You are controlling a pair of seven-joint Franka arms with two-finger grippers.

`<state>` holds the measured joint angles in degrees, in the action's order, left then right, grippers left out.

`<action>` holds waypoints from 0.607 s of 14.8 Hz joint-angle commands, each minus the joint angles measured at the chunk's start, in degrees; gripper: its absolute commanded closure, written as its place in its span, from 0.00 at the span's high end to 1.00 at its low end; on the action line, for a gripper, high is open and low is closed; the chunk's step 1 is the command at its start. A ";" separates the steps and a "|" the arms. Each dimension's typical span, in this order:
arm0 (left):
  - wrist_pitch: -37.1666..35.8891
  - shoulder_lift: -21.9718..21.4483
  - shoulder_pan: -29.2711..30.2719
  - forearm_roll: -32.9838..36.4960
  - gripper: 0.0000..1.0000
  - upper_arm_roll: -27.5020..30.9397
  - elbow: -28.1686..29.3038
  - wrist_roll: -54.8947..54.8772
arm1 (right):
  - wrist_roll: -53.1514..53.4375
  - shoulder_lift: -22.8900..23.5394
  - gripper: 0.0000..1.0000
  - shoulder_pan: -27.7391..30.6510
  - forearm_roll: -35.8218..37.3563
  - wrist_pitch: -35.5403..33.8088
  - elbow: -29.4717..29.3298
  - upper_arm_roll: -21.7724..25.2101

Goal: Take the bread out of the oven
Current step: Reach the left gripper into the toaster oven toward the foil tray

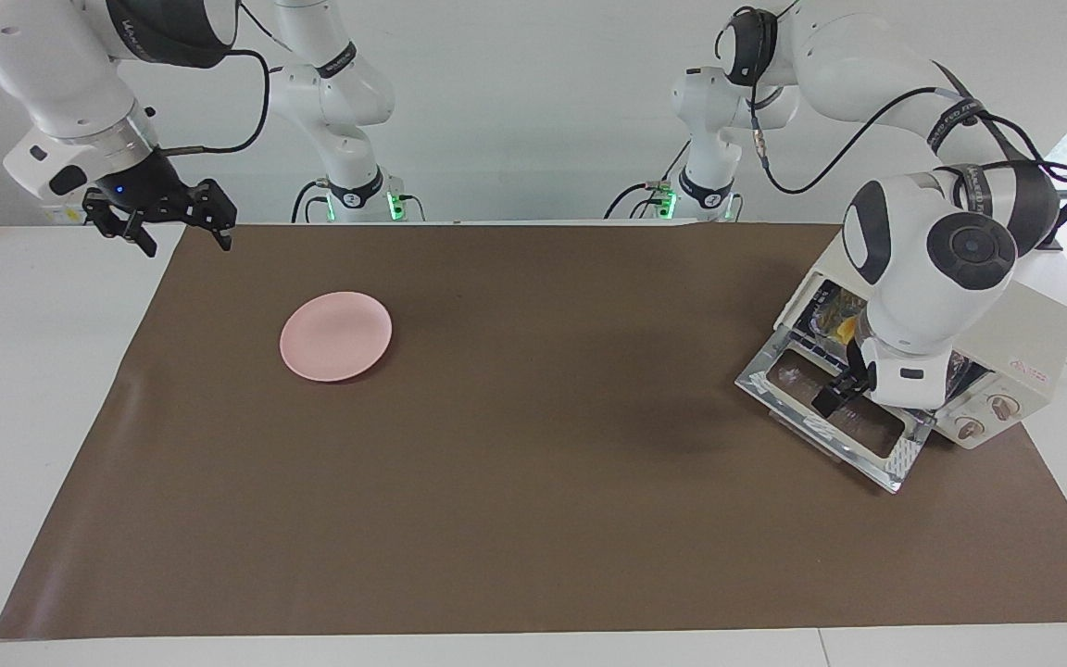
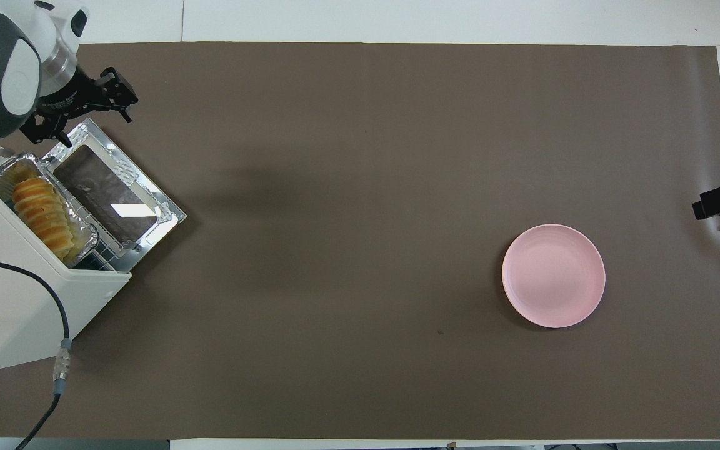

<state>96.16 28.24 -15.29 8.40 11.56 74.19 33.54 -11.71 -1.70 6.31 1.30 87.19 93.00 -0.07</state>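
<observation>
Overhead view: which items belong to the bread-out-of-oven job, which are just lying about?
Job:
- small golden-yellow ridged loaf, in the crinkled silver foil tray
- boxy cream-white toaster oven, door down
- left gripper, open, over the door

Lying about:
- round pink plate
- right gripper, open, waiting
</observation>
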 commanded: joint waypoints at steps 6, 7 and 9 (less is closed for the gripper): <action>9.13 -10.65 0.35 5.66 1.00 0.48 20.37 6.53 | 0.99 -1.46 1.00 0.19 -0.78 0.78 1.66 -0.20; 10.00 -11.36 0.53 5.66 1.00 0.48 22.30 6.80 | 0.99 -1.46 1.00 0.19 -0.78 0.78 1.66 -0.20; 13.68 -13.11 1.31 5.66 1.00 0.48 26.95 7.15 | 0.99 -1.46 1.00 0.19 -0.78 0.78 1.66 -0.20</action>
<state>105.01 19.04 -14.65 12.46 12.18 93.70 39.00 -11.71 -1.70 6.31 1.30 87.19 93.00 -0.07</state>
